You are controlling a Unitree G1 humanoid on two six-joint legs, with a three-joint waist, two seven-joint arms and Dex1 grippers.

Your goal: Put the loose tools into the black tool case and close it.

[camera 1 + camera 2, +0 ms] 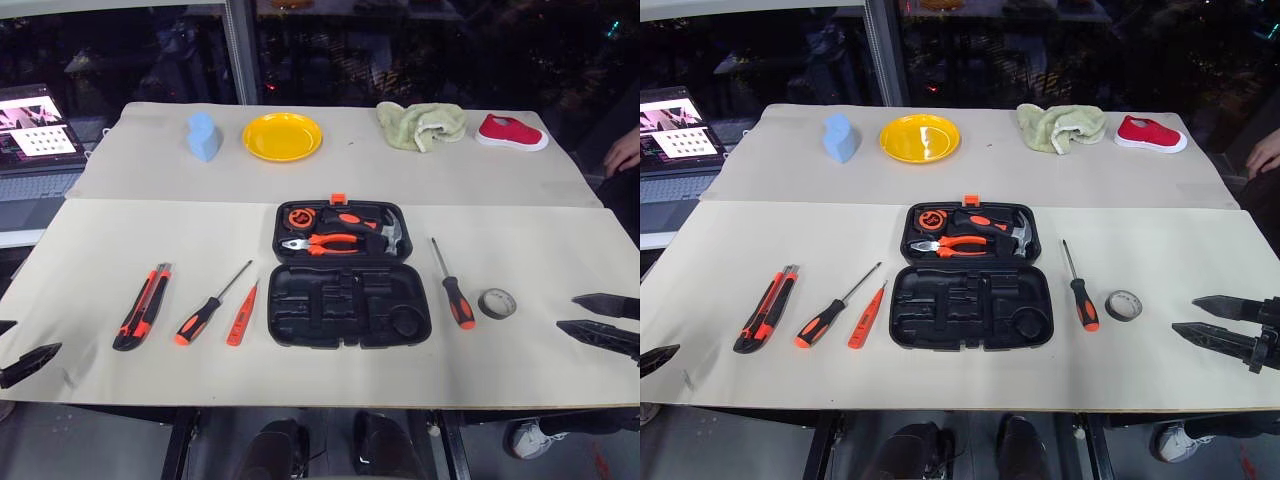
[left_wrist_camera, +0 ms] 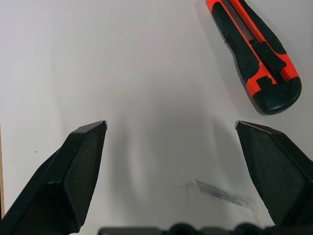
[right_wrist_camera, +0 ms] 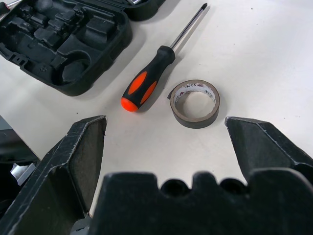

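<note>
Lay open at the middle of the pale tabletop (image 1: 100,240): black tool case (image 1: 350,305), moulded plastic, near half's recesses bare, far half holding pliers (image 1: 325,244) and hammer (image 1: 392,232). Left of it — chunky orange-and-black knife (image 1: 142,306), long screwdriver (image 1: 212,305), slim red tester (image 1: 242,314). Right — second screwdriver (image 1: 452,285), beside a tape roll (image 1: 497,303). Left hand (image 2: 171,128) and right hand (image 3: 165,121) spread wide, holding nothing.

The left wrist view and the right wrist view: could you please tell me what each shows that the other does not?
Left wrist view: the utility knife, lying ahead of the open left gripper. Right wrist view: a screwdriver, a roll of tape beside it, and the empty half of the open tool case, ahead of the open right gripper. Both: the pale table cover and nothing held.
</note>
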